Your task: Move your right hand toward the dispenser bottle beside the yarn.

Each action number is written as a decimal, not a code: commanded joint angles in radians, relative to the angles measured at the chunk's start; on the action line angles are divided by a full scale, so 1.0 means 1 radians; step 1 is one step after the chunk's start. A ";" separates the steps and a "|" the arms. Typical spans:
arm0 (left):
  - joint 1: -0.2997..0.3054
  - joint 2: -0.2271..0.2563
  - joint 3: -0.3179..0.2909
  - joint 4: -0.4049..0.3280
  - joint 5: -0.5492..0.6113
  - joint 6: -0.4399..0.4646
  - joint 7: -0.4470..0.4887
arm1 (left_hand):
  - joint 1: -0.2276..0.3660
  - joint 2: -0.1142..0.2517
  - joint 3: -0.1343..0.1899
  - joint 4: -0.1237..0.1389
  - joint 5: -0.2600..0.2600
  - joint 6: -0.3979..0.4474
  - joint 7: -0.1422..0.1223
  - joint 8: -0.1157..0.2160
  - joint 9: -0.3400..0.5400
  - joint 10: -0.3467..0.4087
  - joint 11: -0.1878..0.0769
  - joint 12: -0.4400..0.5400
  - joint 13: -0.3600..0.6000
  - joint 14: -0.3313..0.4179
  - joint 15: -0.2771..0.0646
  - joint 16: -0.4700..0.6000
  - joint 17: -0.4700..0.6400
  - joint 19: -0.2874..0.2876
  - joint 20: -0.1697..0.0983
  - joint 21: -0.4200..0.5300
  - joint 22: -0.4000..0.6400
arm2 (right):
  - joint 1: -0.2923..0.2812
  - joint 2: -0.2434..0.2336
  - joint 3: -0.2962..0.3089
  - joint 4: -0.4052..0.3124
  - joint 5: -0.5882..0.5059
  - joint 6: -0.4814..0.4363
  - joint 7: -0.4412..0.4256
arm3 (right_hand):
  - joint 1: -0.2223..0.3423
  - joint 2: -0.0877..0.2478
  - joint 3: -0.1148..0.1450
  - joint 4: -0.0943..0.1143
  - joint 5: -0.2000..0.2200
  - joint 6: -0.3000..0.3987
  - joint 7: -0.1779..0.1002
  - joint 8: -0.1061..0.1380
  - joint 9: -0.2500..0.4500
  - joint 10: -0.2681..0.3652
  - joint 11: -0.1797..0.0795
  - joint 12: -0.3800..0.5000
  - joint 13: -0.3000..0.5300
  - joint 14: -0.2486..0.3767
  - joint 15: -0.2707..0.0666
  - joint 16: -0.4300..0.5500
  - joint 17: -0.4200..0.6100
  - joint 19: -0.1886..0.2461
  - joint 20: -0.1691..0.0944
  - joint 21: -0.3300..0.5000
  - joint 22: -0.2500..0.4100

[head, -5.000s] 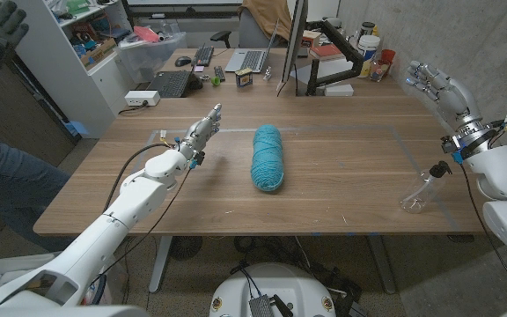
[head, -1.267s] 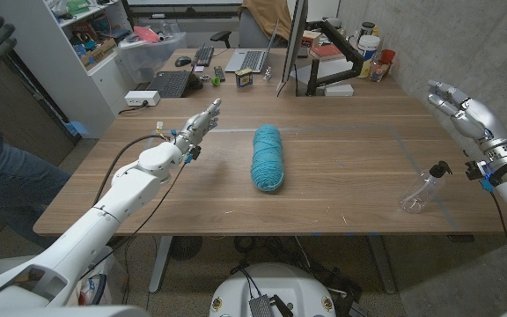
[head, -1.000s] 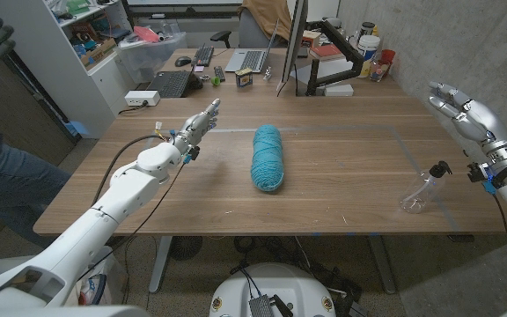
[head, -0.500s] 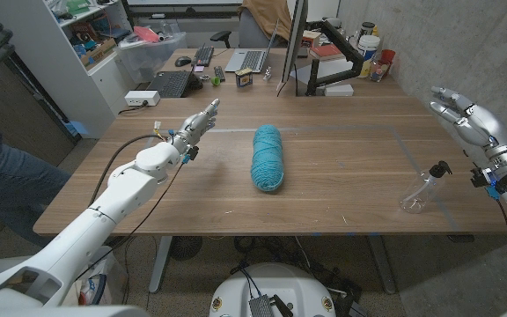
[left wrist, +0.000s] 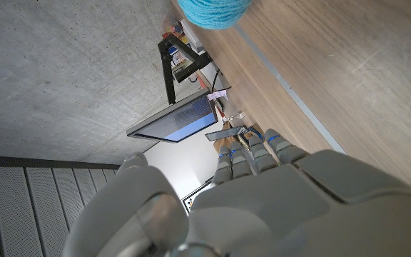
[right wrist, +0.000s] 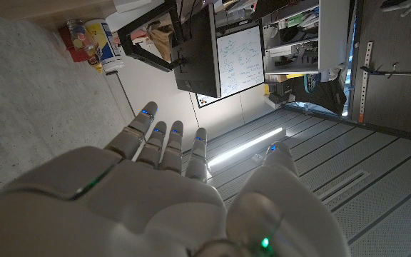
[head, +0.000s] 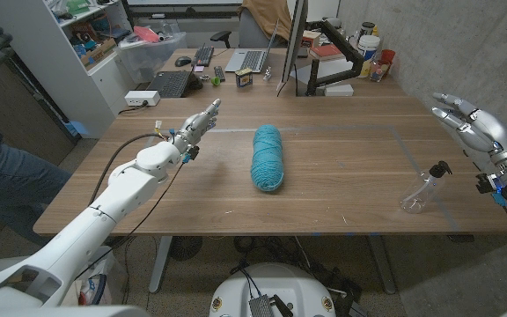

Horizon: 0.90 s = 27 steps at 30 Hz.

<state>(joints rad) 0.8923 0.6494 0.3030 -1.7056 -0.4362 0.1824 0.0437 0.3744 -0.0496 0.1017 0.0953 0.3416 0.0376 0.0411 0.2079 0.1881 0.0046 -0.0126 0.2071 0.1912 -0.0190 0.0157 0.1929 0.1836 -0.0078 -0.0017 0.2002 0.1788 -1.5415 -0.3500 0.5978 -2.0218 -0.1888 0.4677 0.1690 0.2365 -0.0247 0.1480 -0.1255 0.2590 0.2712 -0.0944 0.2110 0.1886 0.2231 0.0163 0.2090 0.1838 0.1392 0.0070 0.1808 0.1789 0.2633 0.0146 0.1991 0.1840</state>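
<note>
Your right hand is open, empty, raised off the counter's right edge. Dispenser bottle stands near the front right corner, well apart from the yarn. Bring the hand down, palm toward it.

Matt wooden table; fuzzy teal yarn; clear plastic dispenser bottle

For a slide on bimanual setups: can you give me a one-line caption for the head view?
Right hand, fingers spread, raised beyond the dispenser bottle standing right of the teal yarn; left hand waits.
</note>
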 commanded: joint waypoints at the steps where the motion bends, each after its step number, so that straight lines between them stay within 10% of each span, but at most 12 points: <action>1: -0.026 -0.012 0.023 0.024 0.013 0.000 -0.012 | 0.012 -0.001 -0.002 -0.001 0.004 0.012 -0.001 -0.004 0.003 0.007 -0.002 -0.001 0.002 0.001 -0.004 -0.002 0.004 0.001 0.007 0.001 0.002 | -0.019 0.015 0.024 -0.023 -0.044 -0.017 0.007 | 0.013 0.001 -0.003 -0.003 0.004 0.022 -0.005 0.009 0.003 0.000 -0.006 0.003 0.004 0.001 -0.002 0.002 0.003 0.004 0.006 0.000 0.001; 27: -0.065 -0.033 0.047 0.051 0.029 0.008 -0.028 | 0.014 0.001 -0.008 -0.001 0.004 0.012 -0.002 -0.005 0.003 0.007 -0.004 -0.002 0.002 0.001 -0.005 -0.002 0.004 -0.001 0.011 0.001 0.002 | -0.052 0.043 0.075 -0.067 -0.122 -0.047 0.020 | 0.018 -0.001 -0.006 -0.004 0.007 0.016 -0.006 0.001 0.004 -0.002 -0.011 0.004 0.004 0.013 0.017 0.007 0.003 0.009 0.019 0.002 0.001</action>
<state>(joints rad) 0.8390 0.6175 0.3431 -1.6564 -0.4170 0.1824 0.0188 0.3783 -0.0457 0.0975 0.0910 0.3416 0.0395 0.0392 0.2031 0.1881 0.0046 -0.0125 0.2071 0.1912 -0.0190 0.0157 0.1929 0.1836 -0.0078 -0.0018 0.2002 0.1788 -1.5797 -0.3203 0.6523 -2.0756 -0.2868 0.4292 0.1852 0.2455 -0.0233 0.1438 -0.1297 0.2587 0.2842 -0.0946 0.2146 0.1884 0.2175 0.0108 0.2090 0.1838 0.1485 0.0162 0.1809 0.1789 0.2654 0.0240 0.1991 0.1838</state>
